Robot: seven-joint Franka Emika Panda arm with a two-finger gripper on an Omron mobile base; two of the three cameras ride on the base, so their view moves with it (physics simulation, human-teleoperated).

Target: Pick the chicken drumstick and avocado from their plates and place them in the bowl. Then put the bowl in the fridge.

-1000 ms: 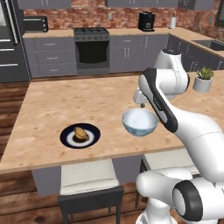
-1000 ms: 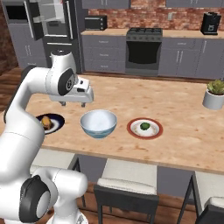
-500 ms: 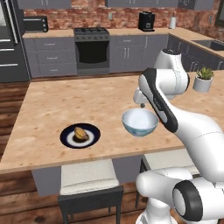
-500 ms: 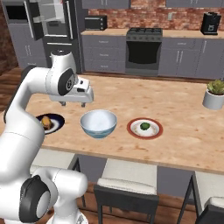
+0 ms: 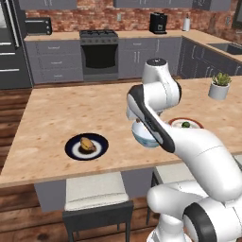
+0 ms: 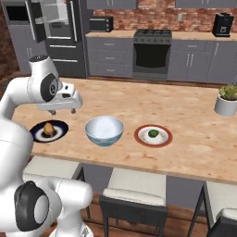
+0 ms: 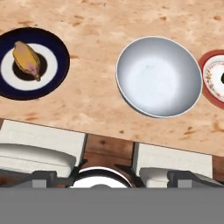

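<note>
The chicken drumstick (image 6: 48,128) lies on the dark navy plate (image 6: 38,134) at the counter's left front. The pale blue bowl (image 6: 104,130) stands in the middle, holding nothing. The avocado (image 6: 153,134) rests on the red-rimmed white plate (image 6: 141,135) to the right. My gripper (image 6: 63,111) hangs open and holds nothing, well above the counter between the navy plate and the bowl. From the hand, I look straight down on the drumstick (image 7: 26,59), the bowl (image 7: 159,76) and the red-rimmed plate (image 7: 209,94). The dark fridge (image 6: 53,32) stands at the back left.
A potted plant (image 6: 227,98) sits at the counter's far right. Padded stools (image 6: 134,187) line the counter's front edge. The black-fronted oven (image 6: 151,53) and grey cabinets run along the back wall. Bare wood lies behind the plates and bowl.
The arm has swung left, carrying the open hand from over the bowl toward the navy plate. Plates, bowl and food have not moved.
</note>
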